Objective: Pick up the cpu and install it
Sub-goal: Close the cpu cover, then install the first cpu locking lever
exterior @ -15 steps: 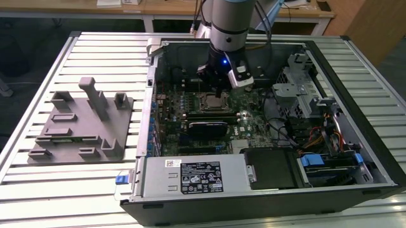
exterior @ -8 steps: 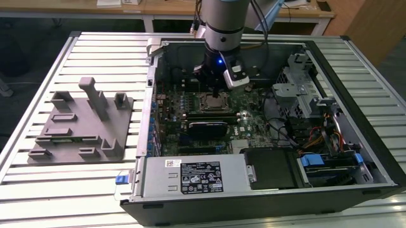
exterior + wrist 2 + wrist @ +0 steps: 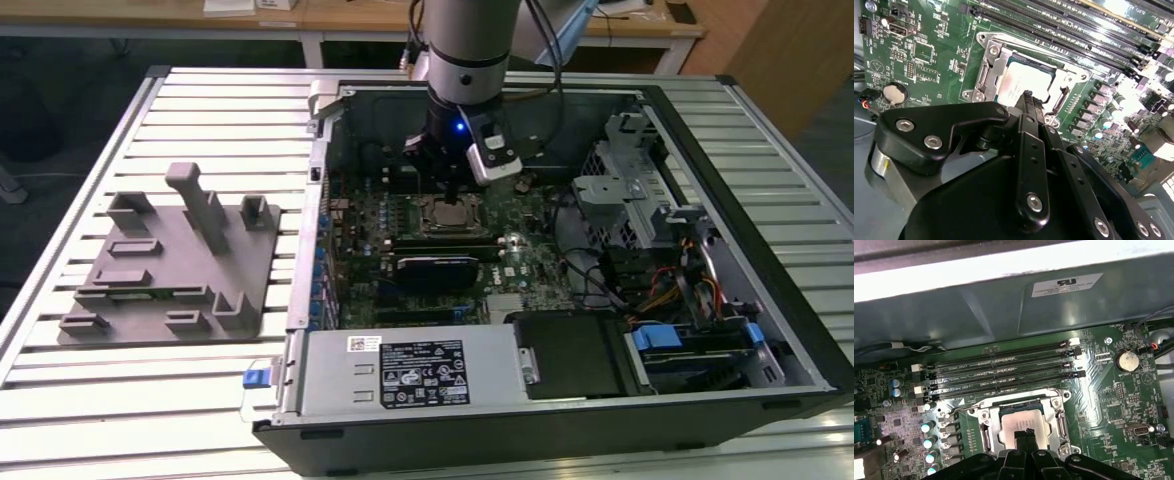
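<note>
The cpu [image 3: 451, 212] lies flat in the metal-framed socket [image 3: 985, 422] on the green motherboard inside the open computer case. Its pale silvery top shows in both wrist views [image 3: 1018, 82] [image 3: 1016, 419]. My gripper [image 3: 446, 190] hangs straight above it on the arm. In both wrist views its black fingertips are pressed together over the chip's edge nearest the gripper, with nothing between them. Whether the tips touch the chip I cannot tell. The gripper body hides the near part of the socket.
A grey plastic fixture [image 3: 174, 265] with upright posts sits on the slatted table at the exterior view's left. Inside the case are a black heatsink block [image 3: 434, 268], a power supply [image 3: 400, 372], a drive cage [image 3: 641, 200] and cables. Memory slots [image 3: 1004, 370] run beside the socket.
</note>
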`<state>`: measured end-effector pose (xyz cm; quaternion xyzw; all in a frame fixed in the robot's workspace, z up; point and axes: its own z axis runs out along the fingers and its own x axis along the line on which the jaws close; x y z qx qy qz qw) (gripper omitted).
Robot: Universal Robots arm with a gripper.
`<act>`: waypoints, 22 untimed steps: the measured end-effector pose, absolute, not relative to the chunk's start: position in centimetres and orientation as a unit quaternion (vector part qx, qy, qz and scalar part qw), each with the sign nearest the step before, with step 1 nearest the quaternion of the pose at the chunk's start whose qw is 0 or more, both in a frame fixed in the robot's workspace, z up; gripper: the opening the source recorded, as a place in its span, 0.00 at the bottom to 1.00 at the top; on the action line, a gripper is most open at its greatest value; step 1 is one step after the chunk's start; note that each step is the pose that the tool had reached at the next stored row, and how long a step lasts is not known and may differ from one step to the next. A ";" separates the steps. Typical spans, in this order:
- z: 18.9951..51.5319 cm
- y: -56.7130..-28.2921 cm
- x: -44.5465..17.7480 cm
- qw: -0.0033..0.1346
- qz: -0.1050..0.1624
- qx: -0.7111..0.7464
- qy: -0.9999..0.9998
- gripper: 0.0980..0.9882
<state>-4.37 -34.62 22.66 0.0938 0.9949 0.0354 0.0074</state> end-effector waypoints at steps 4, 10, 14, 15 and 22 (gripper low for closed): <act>22.7 -34.6 -4.4 0.007 0.036 0.094 0.995 0.01; 22.7 -34.6 -4.4 0.007 0.036 0.094 0.995 0.01; 22.7 -34.6 -4.4 0.007 0.036 0.094 0.995 0.01; 22.7 -34.6 -4.4 0.007 0.036 0.094 0.995 0.01; 22.7 -34.6 -5.5 0.007 0.036 0.094 0.995 0.01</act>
